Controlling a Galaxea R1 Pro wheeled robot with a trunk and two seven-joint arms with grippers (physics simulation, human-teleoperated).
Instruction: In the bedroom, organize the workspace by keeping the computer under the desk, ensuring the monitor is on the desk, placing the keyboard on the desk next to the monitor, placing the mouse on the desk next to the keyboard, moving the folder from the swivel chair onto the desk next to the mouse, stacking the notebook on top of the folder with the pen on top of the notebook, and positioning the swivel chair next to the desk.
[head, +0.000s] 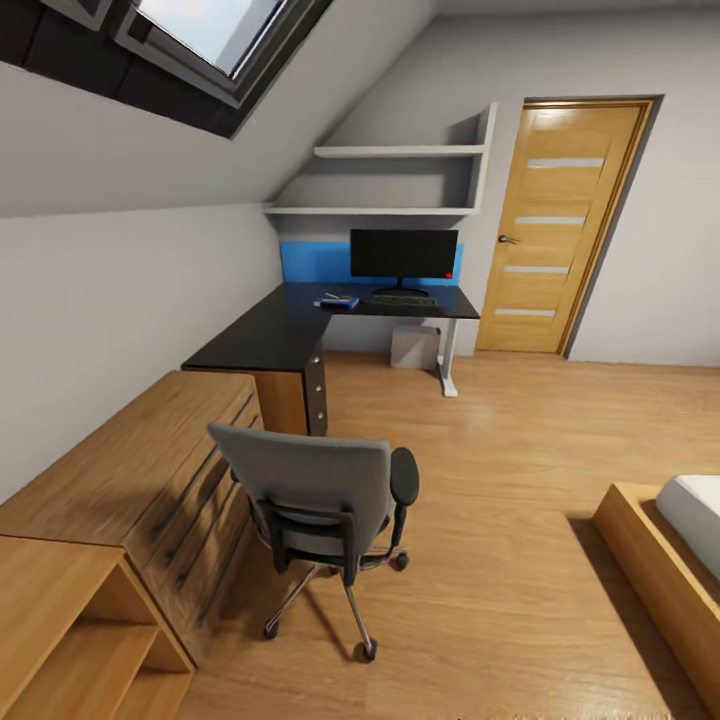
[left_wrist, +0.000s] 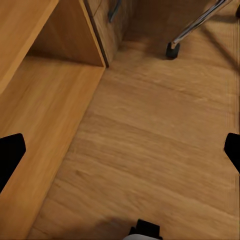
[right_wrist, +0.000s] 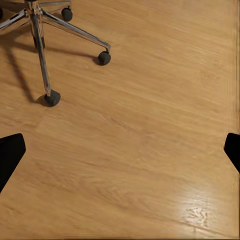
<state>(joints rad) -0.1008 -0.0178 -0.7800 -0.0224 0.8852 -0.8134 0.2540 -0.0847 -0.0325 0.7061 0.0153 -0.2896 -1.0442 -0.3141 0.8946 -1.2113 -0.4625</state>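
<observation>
1. Against the far wall stands the desk (head: 270, 335), its glossy black top carrying the monitor (head: 404, 254), the keyboard (head: 404, 299) in front of it, and the folder (head: 337, 302) with something small lying on it; from here I cannot tell whether that is the notebook or the pen.
2. Beneath the desk, by its white leg, sits the computer (head: 413, 346).
3. Well apart from the desk, close to the camera and beside the light wooden drawer chest (head: 150, 480), stands the swivel chair (head: 315, 500), its back toward the robot.
4. Both pincers are spread wide and empty: the left gripper (left_wrist: 122, 152) hangs over bare floor near the shelf unit (left_wrist: 45, 100), the right gripper (right_wrist: 120, 155) over floor near the chair's chrome legs.
5. Judging by its casters, the chair should roll easily on this smooth floor, though it looks bulky and may swivel or veer. Taking the top of the stiff backrest or an armrest seems best, pushing gently toward the desk.
</observation>
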